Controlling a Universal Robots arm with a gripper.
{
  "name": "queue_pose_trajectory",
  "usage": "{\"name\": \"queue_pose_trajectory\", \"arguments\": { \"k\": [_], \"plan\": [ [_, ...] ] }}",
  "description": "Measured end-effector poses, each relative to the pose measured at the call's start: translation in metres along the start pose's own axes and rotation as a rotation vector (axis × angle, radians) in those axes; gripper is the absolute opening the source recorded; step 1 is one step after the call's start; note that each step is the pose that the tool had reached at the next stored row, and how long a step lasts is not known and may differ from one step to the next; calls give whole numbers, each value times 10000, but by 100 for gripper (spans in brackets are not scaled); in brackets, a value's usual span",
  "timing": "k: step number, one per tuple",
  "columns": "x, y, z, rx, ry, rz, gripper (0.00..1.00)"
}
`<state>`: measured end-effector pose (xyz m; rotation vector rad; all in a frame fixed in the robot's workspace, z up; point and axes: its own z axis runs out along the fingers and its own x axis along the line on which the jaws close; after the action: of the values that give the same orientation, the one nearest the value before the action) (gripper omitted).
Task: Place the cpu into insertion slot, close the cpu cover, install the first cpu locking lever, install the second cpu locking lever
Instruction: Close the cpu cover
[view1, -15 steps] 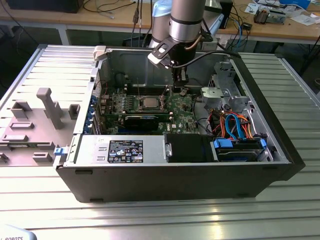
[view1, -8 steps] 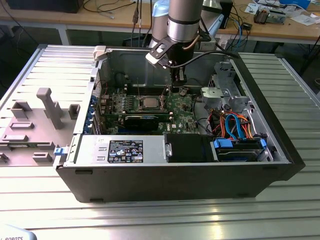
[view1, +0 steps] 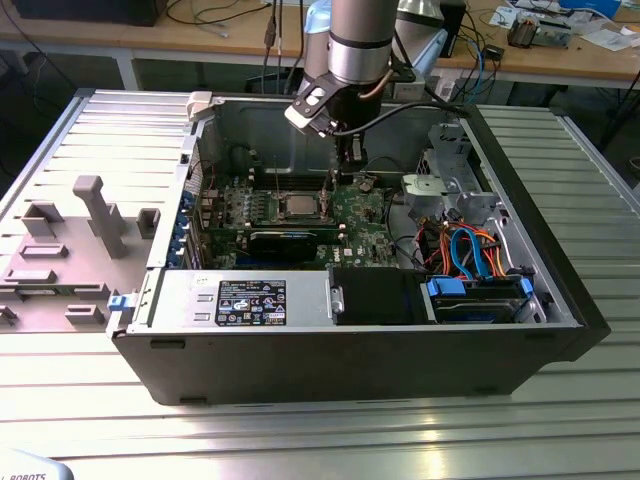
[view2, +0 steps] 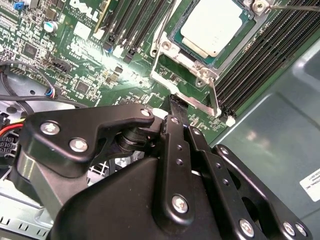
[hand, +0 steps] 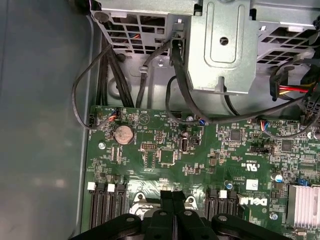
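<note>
Your ribbed metal table (view1: 320, 440) carries the open tower case (view1: 330, 365). Past the black card (view1: 290, 238), the exterior view puts your gripper (view1: 345, 172) at two o'clock from the cpu (view1: 297, 205). The second wrist view shows the dull silver chip seated in the insertion slot (view2: 191, 54), with the thin cpu cover (view2: 161, 80) raised and the fingers (view2: 176, 117) clenched together at its edge. The first wrist view adds black cables (hand: 185, 95).

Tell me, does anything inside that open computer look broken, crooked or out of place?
Nothing looks damaged or spilled. The cpu lies flat and square, with the silvery cpu cover raised beside it. One oddity: that raised cover juts out by the claw tip, seemingly unlatched.
</note>
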<state>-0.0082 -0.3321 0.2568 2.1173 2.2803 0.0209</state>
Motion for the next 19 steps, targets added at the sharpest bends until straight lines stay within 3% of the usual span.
{"name": "queue_pose_trajectory", "arguments": {
  "k": [19],
  "plan": [
    [10, -131, -4, -14, 59, 2, 11]
  ]
}}
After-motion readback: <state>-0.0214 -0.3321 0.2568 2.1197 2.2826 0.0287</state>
